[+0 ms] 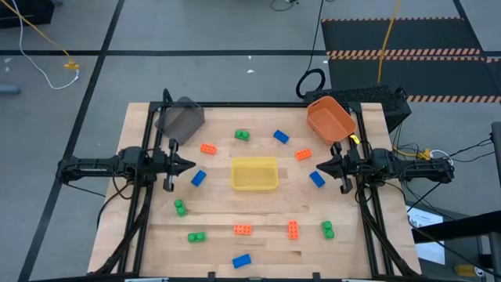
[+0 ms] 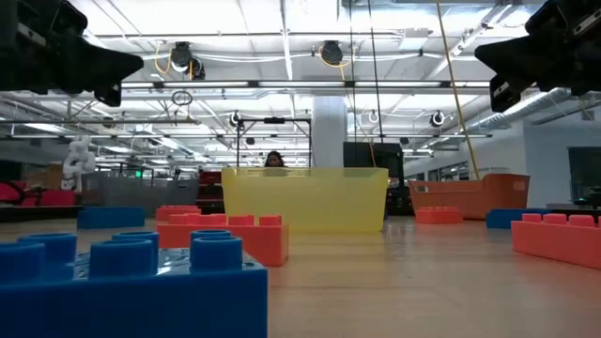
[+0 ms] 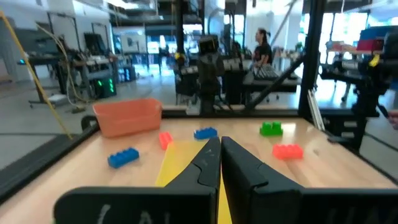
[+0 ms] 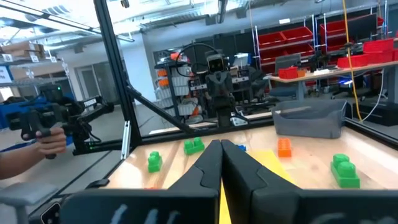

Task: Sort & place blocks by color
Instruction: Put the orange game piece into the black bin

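Small studded blocks lie scattered flat on the wooden table (image 1: 156,227) around a yellow bin (image 1: 254,173): orange ones (image 1: 208,148) (image 1: 303,154) (image 1: 243,229), green ones (image 1: 242,135) (image 1: 180,207) (image 1: 327,229), blue ones (image 1: 198,178) (image 1: 316,178) (image 1: 241,261). My left gripper (image 1: 192,164) (image 3: 219,149) hovers shut left of the yellow bin, pointing right at it. My right gripper (image 1: 317,166) (image 4: 222,149) hovers shut on the bin's right, pointing left. Neither touches anything. In the low view a blue block (image 2: 122,282) and an orange block (image 2: 225,239) sit close to the camera.
A grey bin (image 1: 182,119) stands at the table's far left, an orange bin (image 1: 329,119) at the far right. Black frame bars run along the table's sides. A person's hand (image 4: 46,140) holds a device beyond the table; another person (image 3: 262,43) stands in the room behind.
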### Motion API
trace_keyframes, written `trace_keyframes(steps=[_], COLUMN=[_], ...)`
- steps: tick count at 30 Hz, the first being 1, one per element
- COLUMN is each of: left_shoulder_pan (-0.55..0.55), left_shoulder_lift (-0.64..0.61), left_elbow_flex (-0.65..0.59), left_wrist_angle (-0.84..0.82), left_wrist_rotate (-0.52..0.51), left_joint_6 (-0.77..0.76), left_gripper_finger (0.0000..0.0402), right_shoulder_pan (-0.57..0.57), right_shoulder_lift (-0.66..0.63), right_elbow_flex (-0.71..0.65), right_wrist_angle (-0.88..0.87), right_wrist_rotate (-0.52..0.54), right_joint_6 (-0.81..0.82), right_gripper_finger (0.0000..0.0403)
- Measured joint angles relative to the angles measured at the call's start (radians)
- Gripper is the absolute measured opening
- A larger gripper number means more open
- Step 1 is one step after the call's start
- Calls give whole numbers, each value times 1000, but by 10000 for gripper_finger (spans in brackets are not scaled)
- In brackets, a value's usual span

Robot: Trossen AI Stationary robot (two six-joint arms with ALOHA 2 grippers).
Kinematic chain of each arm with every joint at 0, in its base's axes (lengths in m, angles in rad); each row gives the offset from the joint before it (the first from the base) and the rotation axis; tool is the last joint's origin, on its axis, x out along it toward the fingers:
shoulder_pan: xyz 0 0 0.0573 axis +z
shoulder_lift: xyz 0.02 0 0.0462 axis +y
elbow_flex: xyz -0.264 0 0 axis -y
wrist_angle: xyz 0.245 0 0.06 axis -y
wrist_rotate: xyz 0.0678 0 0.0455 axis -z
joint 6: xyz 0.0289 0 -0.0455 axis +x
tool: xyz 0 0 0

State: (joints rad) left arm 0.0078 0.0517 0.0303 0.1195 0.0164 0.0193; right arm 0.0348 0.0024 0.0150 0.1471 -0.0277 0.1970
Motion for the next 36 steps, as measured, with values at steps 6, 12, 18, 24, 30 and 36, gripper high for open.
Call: trace_keyframes(steps=[6,12,18,24,30,36], left_shoulder_pan=[0,0,0,1,60,215], left_shoulder_lift=[28,181,439,745,991,1243], left_elbow_flex=[1,119,370,673,856,914], left_wrist_angle=[-45,-224,-400,-736,-913,-956], left_wrist_rotate=[-125,-244,-269,-270,-276,-188], left_joint_6=[-69,-113,-138,-161,-101,41], left_gripper_finger=[53,178,285,315,288,268], right_shoulder_pan=[0,0,0,0,0,0], right_shoulder_lift=[0,0,0,0,0,0], right_elbow_flex=[0,0,0,0,0,0], right_wrist_angle=[0,3,49,176,229,230], right_wrist_rotate=[0,0,0,0,4,10], right_joint_6=[0,0,-41,-84,-86,-161], right_gripper_finger=[0,0,0,0,0,0])
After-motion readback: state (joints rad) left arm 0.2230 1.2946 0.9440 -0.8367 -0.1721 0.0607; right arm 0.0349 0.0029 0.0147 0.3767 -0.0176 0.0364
